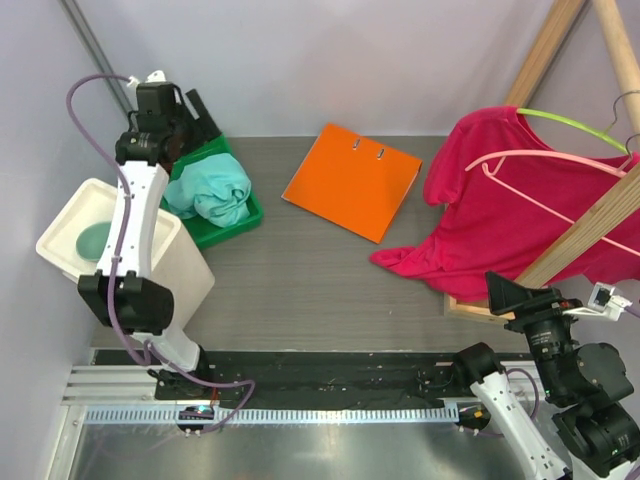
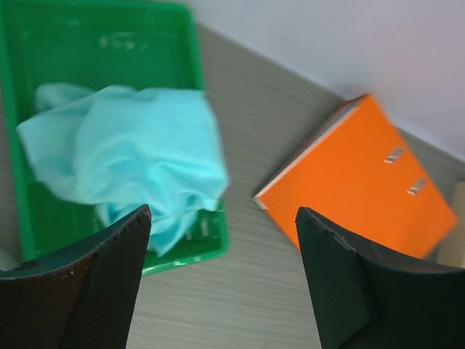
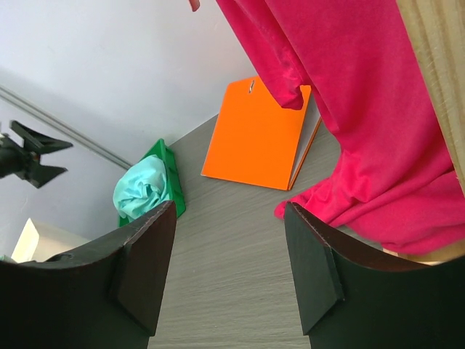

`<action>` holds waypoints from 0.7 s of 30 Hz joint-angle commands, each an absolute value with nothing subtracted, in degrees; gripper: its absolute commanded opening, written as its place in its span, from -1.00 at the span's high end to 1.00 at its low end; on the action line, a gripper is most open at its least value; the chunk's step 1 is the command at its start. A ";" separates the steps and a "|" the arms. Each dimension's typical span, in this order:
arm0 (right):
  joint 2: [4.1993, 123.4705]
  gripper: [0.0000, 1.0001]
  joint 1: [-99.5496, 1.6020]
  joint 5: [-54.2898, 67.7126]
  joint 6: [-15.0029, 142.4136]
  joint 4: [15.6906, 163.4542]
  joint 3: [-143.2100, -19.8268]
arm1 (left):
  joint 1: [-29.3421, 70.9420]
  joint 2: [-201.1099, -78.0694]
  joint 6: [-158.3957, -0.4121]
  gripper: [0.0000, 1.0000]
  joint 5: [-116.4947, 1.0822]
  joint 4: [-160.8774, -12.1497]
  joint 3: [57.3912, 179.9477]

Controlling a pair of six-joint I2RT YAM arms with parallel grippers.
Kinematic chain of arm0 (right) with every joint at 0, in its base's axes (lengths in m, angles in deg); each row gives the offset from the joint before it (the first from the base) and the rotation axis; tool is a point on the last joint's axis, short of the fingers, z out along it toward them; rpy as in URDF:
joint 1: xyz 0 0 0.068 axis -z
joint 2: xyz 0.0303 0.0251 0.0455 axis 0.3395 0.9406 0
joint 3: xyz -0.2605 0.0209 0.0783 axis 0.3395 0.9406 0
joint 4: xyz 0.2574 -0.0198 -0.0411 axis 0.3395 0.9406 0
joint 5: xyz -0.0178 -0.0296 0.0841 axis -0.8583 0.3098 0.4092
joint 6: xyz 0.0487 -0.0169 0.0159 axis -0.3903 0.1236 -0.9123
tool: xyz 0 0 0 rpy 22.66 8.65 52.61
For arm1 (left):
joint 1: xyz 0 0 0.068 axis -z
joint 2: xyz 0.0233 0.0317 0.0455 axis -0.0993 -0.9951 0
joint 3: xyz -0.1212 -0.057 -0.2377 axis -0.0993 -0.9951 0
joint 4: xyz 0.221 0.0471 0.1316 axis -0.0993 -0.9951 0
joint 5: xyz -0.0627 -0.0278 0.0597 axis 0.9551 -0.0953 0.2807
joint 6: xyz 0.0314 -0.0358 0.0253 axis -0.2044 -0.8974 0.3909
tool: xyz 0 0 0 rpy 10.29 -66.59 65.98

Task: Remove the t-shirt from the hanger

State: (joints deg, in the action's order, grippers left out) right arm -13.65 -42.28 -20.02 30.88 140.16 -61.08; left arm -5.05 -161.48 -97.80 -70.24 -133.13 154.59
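A magenta t-shirt (image 1: 490,215) hangs on the wooden rack (image 1: 590,225) at the right, its hem bunched on the table. A lime-green hanger (image 1: 565,122) comes out at its collar and a pink hanger (image 1: 530,158) lies across its front. The shirt also shows in the right wrist view (image 3: 363,109). My right gripper (image 1: 505,292) is open and empty, raised well above the table near the front right, just short of the shirt's hem (image 3: 231,207). My left gripper (image 1: 200,118) is open and empty at the far left above the green tray (image 2: 221,214).
An orange binder (image 1: 350,180) lies flat at the middle back. A green tray (image 1: 240,222) holds a crumpled teal cloth (image 1: 210,190). A white bin (image 1: 110,235) stands at the left by the left arm. The rack's wooden legs stand at the right edge.
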 commanded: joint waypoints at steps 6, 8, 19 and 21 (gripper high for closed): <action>-11.97 -0.34 -42.70 -20.97 31.67 141.53 -66.34 | 8.62 -156.82 -96.56 -0.52 -61.09 -118.73 162.17; -11.80 -0.34 -42.70 -20.97 31.76 142.06 -67.05 | 12.29 -157.78 -96.30 -0.50 -52.46 -111.94 161.55; -7.68 -0.34 -42.70 -17.38 34.30 144.35 -74.61 | 29.36 -181.95 -87.86 -0.54 -35.47 -97.42 187.48; -6.01 -0.35 -42.79 -15.97 35.10 143.82 -75.49 | 31.65 -180.65 -88.04 -0.54 -36.43 -94.60 183.28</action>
